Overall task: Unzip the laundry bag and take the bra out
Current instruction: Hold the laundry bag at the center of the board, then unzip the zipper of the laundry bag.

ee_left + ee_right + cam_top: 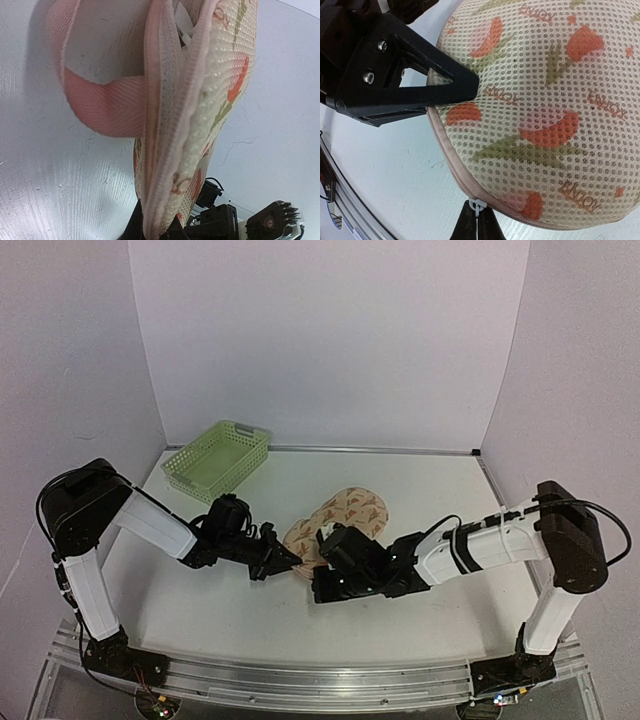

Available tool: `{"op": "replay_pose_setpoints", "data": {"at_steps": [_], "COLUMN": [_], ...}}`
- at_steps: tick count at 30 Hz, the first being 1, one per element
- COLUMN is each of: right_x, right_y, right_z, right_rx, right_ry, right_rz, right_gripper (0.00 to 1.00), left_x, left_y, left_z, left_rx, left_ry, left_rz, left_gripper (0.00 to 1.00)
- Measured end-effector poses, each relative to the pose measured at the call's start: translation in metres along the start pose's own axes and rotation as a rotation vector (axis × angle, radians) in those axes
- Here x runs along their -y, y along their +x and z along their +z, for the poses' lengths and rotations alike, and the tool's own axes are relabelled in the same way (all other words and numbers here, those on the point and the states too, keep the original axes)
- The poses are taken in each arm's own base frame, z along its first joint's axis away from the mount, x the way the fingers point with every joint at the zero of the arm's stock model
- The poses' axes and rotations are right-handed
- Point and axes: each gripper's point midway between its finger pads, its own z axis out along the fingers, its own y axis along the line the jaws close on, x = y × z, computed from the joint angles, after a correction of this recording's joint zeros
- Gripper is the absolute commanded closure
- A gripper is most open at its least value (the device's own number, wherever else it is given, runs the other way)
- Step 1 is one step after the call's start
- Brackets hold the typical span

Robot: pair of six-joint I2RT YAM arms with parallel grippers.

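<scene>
Two grips carry this step, and both look set: my left tool [292, 562] is clenched on the padded seam of the laundry bag [345, 512] at its 8 o'clock end, and my right tool [476, 223] is pinched shut on the small white zip pull [476, 206] at the bag's 6 o'clock edge. The bag lies near the middle of the table [440, 490], its long axis running from 7 toward 1 o'clock, with the green basket [250, 452] well apart at 10 o'clock. From my left wrist the bag's edge stands up between my fingertips, and a pink strap [105, 107] loops off toward 9 o'clock. No bra shows in any view, so I judge it is inside; how far the zip is open I cannot tell. To do this well I would treat the left grip as an anchor, drawing gently toward 8 o'clock so the seam goes taut, and lead the pull along the curve of the edge, never straight away from the bag. The pinch sits at the very tips, so a hard tug could slip it off; a slow, low sweep that turns with the rounded end should let the slider run without dragging the whole bag or snagging the mesh
</scene>
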Motion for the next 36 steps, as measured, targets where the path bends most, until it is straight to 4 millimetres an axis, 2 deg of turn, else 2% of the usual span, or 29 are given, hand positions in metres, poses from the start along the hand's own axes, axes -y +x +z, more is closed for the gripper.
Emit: {"op": "replay_pose_setpoints", "data": {"at_steps": [8,14,21,28,36], "right_x": [0.008,0.027,0.058,0.094,0.095], "right_y": [0.006,0.018,0.027,0.019,0.009], "right_z": [-0.009,-0.021,-0.034,-0.044,-0.051], "right_rx": [0.002,0.005,0.025,0.063,0.088], "right_ry": [-0.004,0.017,0.073,0.115,0.079], "right_rz": [0.001,0.0,0.011,0.066,0.074], "right_gripper": [1.0,1.0,1.0,1.0,1.0], "left_x": [0.0,0.001,0.003,0.01,0.016], "left_y": [0.002,0.006,0.012,0.017,0.02], "left_z": [0.0,0.0,0.0,-0.003,-0.004], "left_rx": [-0.007,-0.031,-0.065,-0.085,-0.087], "left_ry": [0.0,0.005,0.015,0.032,0.047], "left_rz": [-0.001,0.003,0.03,0.059,0.085], "left_gripper": [1.0,1.0,1.0,1.0,1.0]}}
